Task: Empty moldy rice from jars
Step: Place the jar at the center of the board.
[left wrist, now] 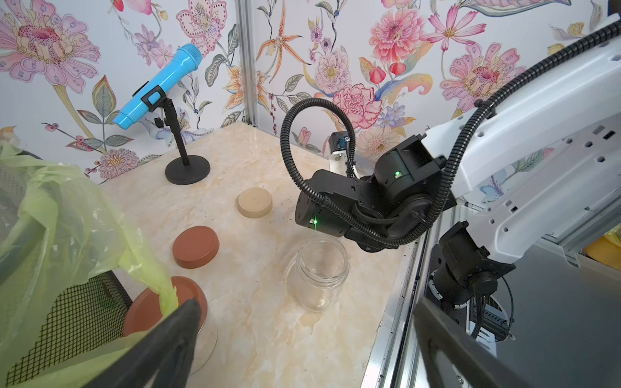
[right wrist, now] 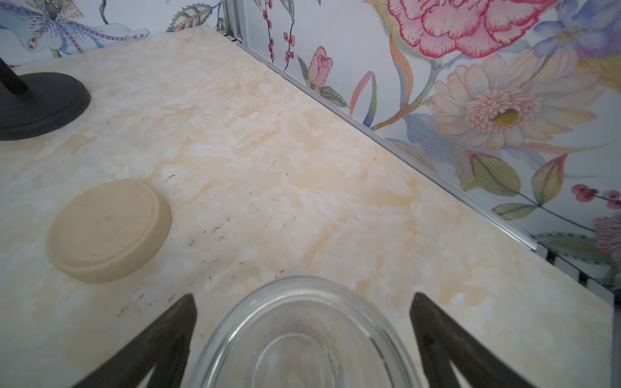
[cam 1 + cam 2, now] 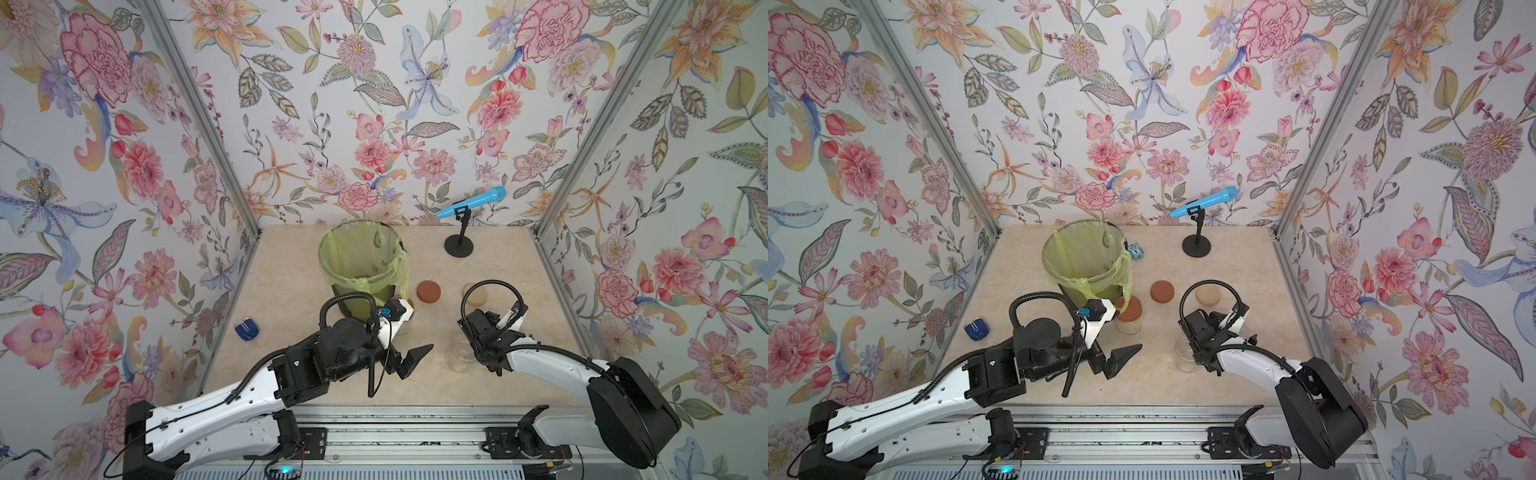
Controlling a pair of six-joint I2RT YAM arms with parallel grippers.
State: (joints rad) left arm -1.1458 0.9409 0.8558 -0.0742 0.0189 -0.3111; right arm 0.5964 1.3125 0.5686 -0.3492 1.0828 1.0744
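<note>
Our jar point(image 2: 302, 342) stands clear, empty and lidless between the right gripper's point(image 2: 304, 296) wide, untouching jaws. The left gripper point(image 1: 305, 300) gapes too. Bare table point(image 3: 436, 386) lies toward six o'clock.

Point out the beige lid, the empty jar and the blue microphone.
beige lid point(image 2: 107, 231), right wrist view, middle of its flat top.
empty jar point(image 1: 317, 282), left wrist view, its clear glass side.
blue microphone point(image 3: 478, 201), a top view, middle of its blue body.
</note>
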